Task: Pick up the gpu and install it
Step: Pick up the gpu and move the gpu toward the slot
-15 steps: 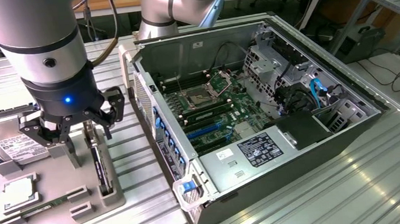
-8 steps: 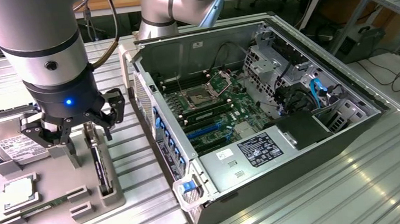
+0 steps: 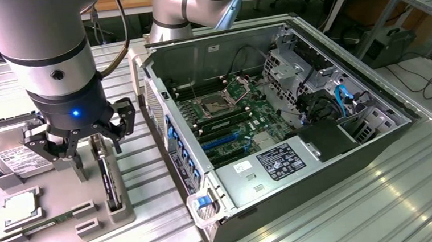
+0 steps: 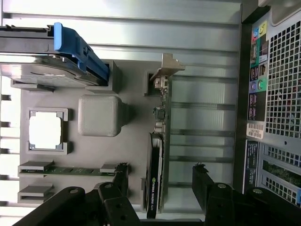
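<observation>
Item: gpu (image 4: 155, 186), green board with black fan shroud and silver end bracket, standing on its long edge in a slot of the grey fixture tray (image 4: 134, 141); in the exterior view the gpu (image 3: 110, 182) sits at the tray's edge nearest the computer case (image 3: 277, 122), not yet lifted. Gripper (image 4: 161, 165): directly above the card, fingers (image 4: 120, 181) spread fully wide, one on each side of the board, clear of it, holding nothing; in the exterior view the gripper (image 3: 88, 150) hangs low over the fixture tray (image 3: 61, 192). Same tray, further from the card: raised grey block (image 4: 99, 115); hard drive (image 4: 42, 70) in a blue carrier; square processor chip (image 4: 45, 130) in its recess; narrow green memory stick (image 4: 70, 170) held between two clips. Computer case: side panel off, lying open on the slatted metal table (image 3: 358, 202), motherboard exposed, on the exterior view's right of the tray.
</observation>
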Robot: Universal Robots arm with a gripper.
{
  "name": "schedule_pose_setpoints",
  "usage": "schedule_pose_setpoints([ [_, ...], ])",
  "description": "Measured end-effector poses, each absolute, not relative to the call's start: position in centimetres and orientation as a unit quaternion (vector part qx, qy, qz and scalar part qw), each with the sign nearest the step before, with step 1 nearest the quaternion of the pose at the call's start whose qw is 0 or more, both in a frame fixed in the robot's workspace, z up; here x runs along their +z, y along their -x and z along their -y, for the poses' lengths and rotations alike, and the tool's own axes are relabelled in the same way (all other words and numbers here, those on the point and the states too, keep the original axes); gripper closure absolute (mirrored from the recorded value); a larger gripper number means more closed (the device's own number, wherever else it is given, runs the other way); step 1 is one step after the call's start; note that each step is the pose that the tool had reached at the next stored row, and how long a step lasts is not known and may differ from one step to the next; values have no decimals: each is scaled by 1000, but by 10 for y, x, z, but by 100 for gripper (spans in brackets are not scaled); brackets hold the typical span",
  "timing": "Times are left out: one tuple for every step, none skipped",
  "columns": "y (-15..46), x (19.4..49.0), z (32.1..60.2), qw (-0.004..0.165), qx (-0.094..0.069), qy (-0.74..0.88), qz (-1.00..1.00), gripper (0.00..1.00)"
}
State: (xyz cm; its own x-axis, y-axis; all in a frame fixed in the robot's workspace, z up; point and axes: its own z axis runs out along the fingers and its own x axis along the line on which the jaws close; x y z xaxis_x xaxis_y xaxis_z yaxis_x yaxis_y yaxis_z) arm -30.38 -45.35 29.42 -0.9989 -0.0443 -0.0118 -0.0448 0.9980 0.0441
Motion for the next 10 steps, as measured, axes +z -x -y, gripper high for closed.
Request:
schedule_pose_setpoints([
  [304, 294, 453, 5, 22, 22, -999, 34],
  [304, 293, 453, 5, 22, 23, -999, 34],
  [304, 293, 454, 5, 22, 23, -999, 34],
  [304, 292, 454, 5, 22, 23, -999, 34],
  [304, 291, 454, 5, 22, 23, -999, 34],
  [304, 291, 454, 5, 22, 23, -999, 34],
  [304, 291, 454, 5, 22, 24, -999, 34],
  [304, 290, 454, 5, 22, 24, -999, 34],
  [304, 290, 454, 5, 22, 24, -999, 34],
  [304, 290, 454, 5, 22, 24, -999, 34],
])
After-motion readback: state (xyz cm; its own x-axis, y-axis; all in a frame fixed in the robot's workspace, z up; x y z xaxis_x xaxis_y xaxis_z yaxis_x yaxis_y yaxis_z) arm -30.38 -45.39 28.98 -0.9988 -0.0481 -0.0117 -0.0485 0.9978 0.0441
